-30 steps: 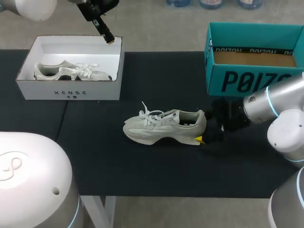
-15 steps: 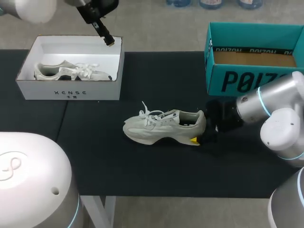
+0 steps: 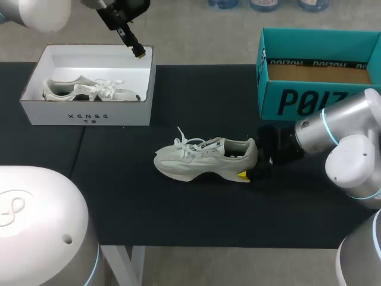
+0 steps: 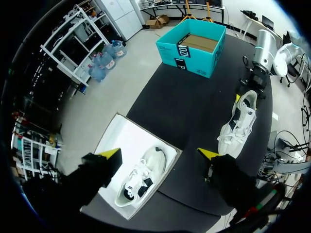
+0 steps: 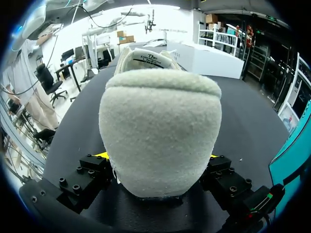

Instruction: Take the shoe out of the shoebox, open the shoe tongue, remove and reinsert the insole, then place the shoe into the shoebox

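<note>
Black table (image 3: 178, 214) first: near its middle, your right gripper (image 3: 250, 171) has slid in toward the left edge since a second ago and now sits tight at the heel of the shoe (image 3: 205, 158). Over the last half second it barely budged, and the shoe has hardly shifted. It's pale cream, standing on its sole, toe toward the left edge, with white laces loose over the tongue and a dark gap under the arch.

Your right wrist view gives what the head view can't: the fuzzy heel up close, filling the space straight ahead of the gripper, a printed label showing beyond the collar. Whether it's clamped on that heel, you can't tell from either view.

Further back, at the far left corner, is the white shoebox (image 3: 89, 116), with a second shoe (image 3: 89, 89) lying inside. Your left gripper (image 3: 138, 52) hangs over the box's far right rim, same spot as before. Only its own wrist view shows it spread wide, holding nothing. At the far right corner is a teal box (image 3: 315, 98), open.
</note>
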`<state>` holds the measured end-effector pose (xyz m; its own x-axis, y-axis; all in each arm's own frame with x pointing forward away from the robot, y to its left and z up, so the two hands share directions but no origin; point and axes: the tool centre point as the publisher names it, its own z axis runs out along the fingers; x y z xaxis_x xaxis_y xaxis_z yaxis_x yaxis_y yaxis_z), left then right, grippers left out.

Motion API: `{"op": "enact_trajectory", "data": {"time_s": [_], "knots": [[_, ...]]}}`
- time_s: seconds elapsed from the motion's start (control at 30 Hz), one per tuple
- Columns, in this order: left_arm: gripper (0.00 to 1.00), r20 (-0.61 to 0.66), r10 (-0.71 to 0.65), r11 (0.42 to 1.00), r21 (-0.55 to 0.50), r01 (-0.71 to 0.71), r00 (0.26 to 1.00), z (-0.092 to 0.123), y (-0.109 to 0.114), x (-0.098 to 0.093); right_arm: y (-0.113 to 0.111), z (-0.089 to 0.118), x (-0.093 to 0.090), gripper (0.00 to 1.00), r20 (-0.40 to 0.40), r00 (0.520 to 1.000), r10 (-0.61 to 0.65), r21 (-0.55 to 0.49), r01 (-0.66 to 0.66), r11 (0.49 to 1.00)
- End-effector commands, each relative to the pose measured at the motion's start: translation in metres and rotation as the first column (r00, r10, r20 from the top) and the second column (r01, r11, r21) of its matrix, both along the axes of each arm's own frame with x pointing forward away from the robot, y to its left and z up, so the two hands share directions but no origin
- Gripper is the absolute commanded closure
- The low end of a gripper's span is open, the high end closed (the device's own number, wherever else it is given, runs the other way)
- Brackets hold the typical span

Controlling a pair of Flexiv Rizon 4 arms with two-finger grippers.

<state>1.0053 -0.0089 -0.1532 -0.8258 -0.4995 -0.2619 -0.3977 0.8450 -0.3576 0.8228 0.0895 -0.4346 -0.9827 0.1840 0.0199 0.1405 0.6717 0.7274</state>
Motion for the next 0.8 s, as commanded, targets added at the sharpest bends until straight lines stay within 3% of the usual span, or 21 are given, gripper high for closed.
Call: {"op": "enact_trajectory", "data": {"time_s": [0.03, 0.1, 0.17, 0.3, 0.5, 0.63, 0.73, 0.8], "knots": [[0.00, 0.001, -0.002, 1.000, -0.002, 0.002, 1.000, 0.000, 0.001, -0.001, 0.003, -0.004, 0.000, 1.00, 0.000, 1.000, -0.002, -0.001, 0.002, 1.000], [0.00, 0.001, -0.002, 1.000, -0.002, 0.002, 1.000, 0.000, 0.001, -0.001, 0.003, -0.004, 0.000, 1.00, 0.000, 1.000, -0.002, -0.001, 0.002, 1.000], [0.00, -0.023, 0.210, 0.977, -0.035, -0.211, 0.977, -0.005, 0.004, -0.006, 0.003, -0.004, 0.000, 1.00, 0.000, 1.000, -0.002, -0.001, 0.002, 1.000], [0.00, -0.098, 0.446, 0.895, 0.041, -0.445, 0.889, -0.024, -0.018, -0.034, 0.003, -0.004, 0.000, 1.00, 0.000, 1.000, -0.002, -0.001, 0.002, 1.000], [0.00, -0.106, 0.661, 0.744, -0.035, -0.667, 0.743, -0.040, -0.031, -0.082, 0.003, -0.004, 0.000, 1.00, 0.000, 1.000, -0.002, -0.001, 0.002, 1.000], [0.00, -0.071, 0.750, 0.654, -0.075, -0.753, 0.658, -0.046, -0.035, -0.113, 0.003, -0.004, 0.000, 1.00, 0.000, 1.000, -0.002, -0.001, 0.002, 1.000], [0.00, -0.052, 0.744, 0.663, -0.074, -0.745, 0.667, -0.055, -0.047, -0.130, 0.003, -0.004, 0.000, 1.00, 0.000, 1.000, -0.002, -0.001, 0.002, 1.000], [0.00, -0.052, 0.744, 0.663, -0.074, -0.745, 0.667, -0.055, -0.047, -0.130, 0.003, -0.004, 0.000, 1.00, 0.000, 1.000, -0.002, -0.001, 0.002, 1.000]]}}
